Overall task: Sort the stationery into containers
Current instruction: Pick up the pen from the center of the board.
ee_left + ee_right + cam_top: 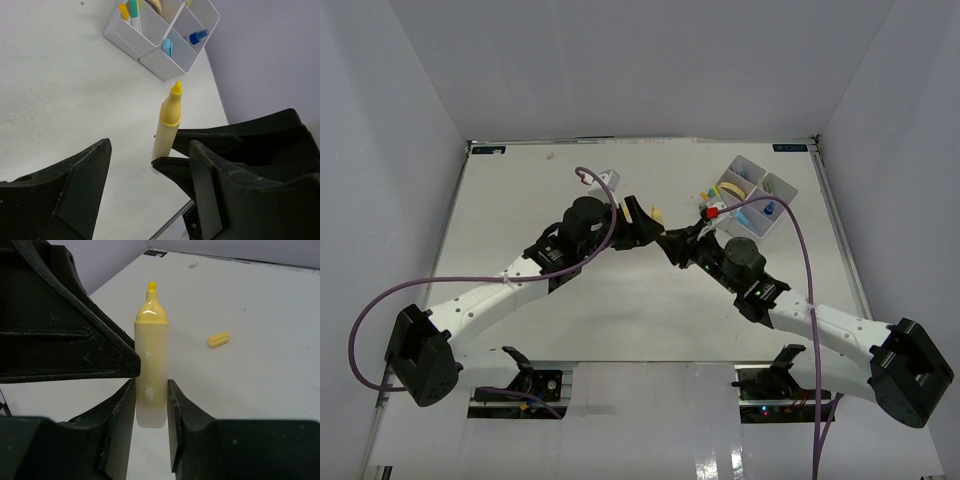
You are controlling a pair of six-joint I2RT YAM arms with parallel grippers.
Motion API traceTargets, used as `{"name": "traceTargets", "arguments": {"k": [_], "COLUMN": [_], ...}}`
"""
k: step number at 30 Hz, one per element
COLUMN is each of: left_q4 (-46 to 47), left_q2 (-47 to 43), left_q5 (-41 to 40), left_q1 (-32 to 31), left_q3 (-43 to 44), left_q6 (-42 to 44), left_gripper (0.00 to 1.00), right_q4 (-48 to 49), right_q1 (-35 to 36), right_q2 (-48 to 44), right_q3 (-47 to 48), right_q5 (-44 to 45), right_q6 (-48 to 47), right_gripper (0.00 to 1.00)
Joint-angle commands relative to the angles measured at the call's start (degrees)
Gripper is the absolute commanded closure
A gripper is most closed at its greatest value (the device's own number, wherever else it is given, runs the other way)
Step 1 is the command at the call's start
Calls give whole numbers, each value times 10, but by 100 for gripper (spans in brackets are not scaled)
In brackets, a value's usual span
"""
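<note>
Two hands meet over the middle of the worktop (520, 190). The right hand (151, 390) is clenched on a yellow highlighter (151, 350), pinching the pale lower barrel between both fingers so that it stands upright, uncapped tip up. The left hand (148, 150) is spread wide on either side of the same highlighter. In its own view its fingers (65, 200) stand clear of the barrel. In the right wrist view one black finger sits just beside the barrel, and I cannot tell whether they touch. A small yellow piece (219, 339) lies flat on the worktop nearby. The white tray (150, 62) stands toward the far right corner, with pens (134, 10) capped yellow and teal in one compartment and a blue-capped item (198, 36) in another.
</note>
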Motion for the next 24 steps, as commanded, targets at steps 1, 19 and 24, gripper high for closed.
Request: {"name": "traceTargets", "arguments": {"k": [1, 19, 24], "left_q4": [36, 126, 140], "left_q2": [-2, 23, 2], "left_q5": [-39, -131, -149], "left_q1": [-23, -71, -72], "left_q3": [17, -15, -24], "left_q6": [-6, 16, 54], "left_gripper": [27, 76, 94], "right_q4": [52, 76, 59], "right_q1": [6, 19, 18], "right_q2": [-15, -21, -18], "right_q3": [-8, -21, -19], "right_q5": [9, 18, 17], "right_q6": [6, 24, 20], "right_gripper": [91, 87, 74]}}
